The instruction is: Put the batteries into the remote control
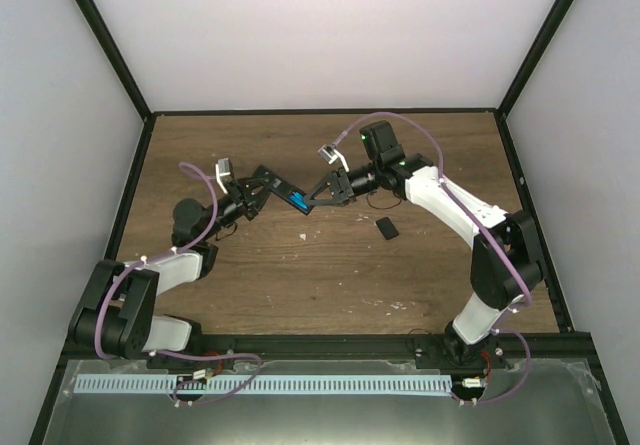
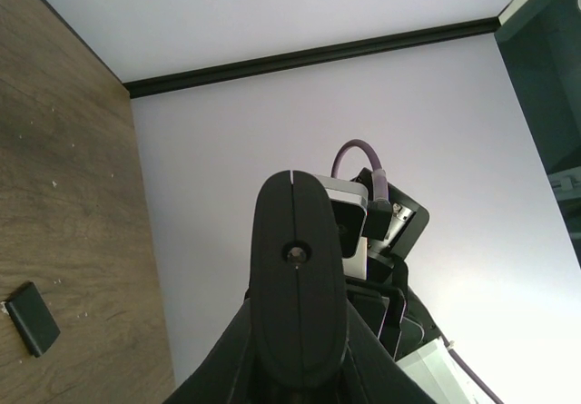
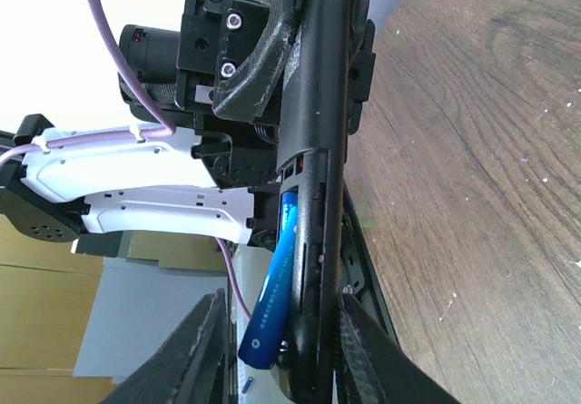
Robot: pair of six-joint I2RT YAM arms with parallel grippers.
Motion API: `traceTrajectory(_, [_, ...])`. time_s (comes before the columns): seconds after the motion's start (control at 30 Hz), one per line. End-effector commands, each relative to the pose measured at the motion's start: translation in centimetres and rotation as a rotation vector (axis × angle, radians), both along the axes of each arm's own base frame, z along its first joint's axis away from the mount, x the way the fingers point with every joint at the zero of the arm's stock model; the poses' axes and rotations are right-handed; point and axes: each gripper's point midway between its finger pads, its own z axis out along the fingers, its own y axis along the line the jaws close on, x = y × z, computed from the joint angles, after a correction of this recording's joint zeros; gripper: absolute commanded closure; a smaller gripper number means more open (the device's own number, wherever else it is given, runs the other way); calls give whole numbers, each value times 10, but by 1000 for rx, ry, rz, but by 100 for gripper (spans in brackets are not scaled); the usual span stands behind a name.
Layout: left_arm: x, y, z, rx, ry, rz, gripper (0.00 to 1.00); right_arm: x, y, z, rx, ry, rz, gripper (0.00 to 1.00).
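- Nearest my bases, a small flat black rectangular cover piece lies on the brown wood-grain surface, well apart from both claws; pale specks are scattered near it.
- Above the surface, my right claw is released, its jaws parted; its black fingers straddle one end of the slim black plastic bar of the remote control; one finger stands off with a gap showing, the other sits just beside the remote control's edge.
- Between those fingers, a bright-blue cylindrical battery with a pale end lies along the remote control's open compartment; it is tilted, its near end sticking out past the edge.
- Farther along, my left claw is clenched on the other end of the remote control, holding it clear of the surface; seen from my left wrist, the bar points straight away from me.
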Motion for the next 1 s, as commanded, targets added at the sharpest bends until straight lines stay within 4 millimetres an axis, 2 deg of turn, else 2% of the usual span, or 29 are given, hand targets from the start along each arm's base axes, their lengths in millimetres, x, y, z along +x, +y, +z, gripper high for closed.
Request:
traceTrajectory(0.0, [-4, -1, 11, -11, -51, -7, 100, -1, 1, 6, 23, -14, 26, 76])
traceTrajectory(0.97, [2, 0, 8, 19, -46, 12, 100, 5, 14, 8, 23, -23, 45, 83])
